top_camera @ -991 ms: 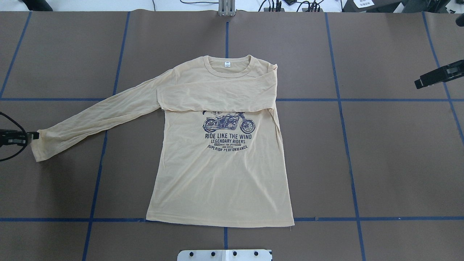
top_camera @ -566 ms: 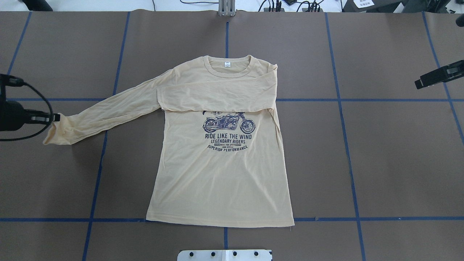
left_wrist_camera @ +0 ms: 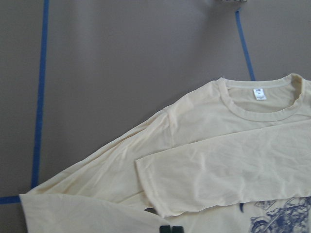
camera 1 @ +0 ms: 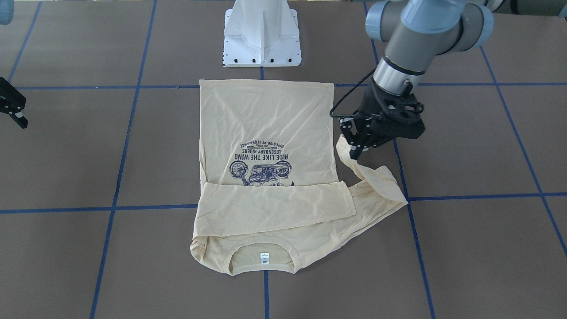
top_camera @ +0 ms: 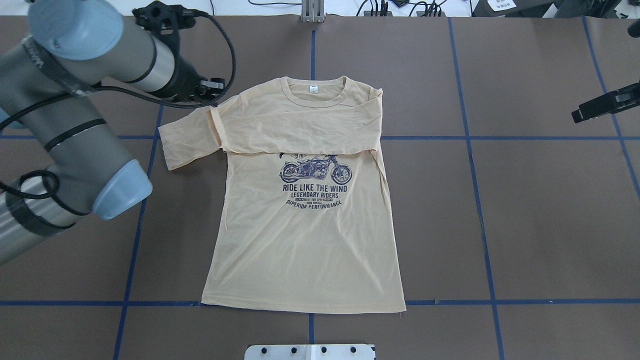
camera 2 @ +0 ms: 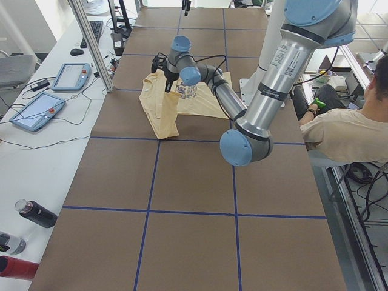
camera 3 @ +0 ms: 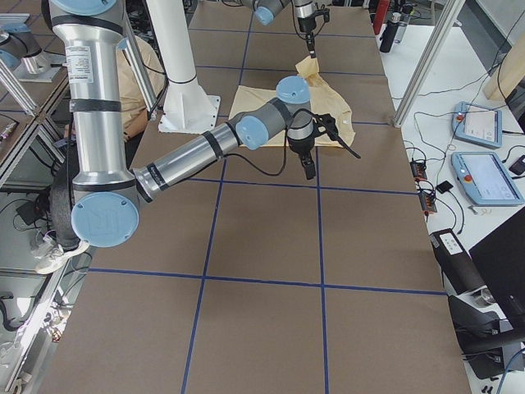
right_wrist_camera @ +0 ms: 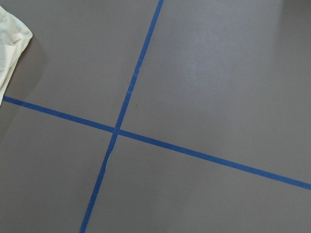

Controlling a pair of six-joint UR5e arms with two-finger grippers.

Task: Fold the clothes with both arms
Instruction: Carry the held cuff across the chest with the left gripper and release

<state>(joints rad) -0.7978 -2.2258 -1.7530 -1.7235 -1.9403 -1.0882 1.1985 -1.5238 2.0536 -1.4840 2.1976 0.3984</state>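
One shirt point(top_camera: 305, 240), one left arm point(top_camera: 100, 60), one right arm point(camera 3: 189, 156), two grippers. Shirt print-up at the middle of the worktop point(top_camera: 540, 225), hem toward the robot's edge, collar toward the far edge, one sleeve folded across the chest. Clearest from the front-facing view: left gripper point(camera 1: 355, 153) clenched on the end of the other sleeve point(camera 1: 381, 181), held above the worktop just beside the shirt's side edge. From overhead, that same sleeve doubled back toward the shoulder. In the left wrist view, black fingertips point(left_wrist_camera: 165, 229) at the bottom edge, over pale cloth. In the right wrist view, only a corner of the shirt and two crossing tape lines point(right_wrist_camera: 116, 130). Right gripper point(top_camera: 579, 116) near the worktop's right edge, well apart from the shirt; cannot tell whether parted or closed.
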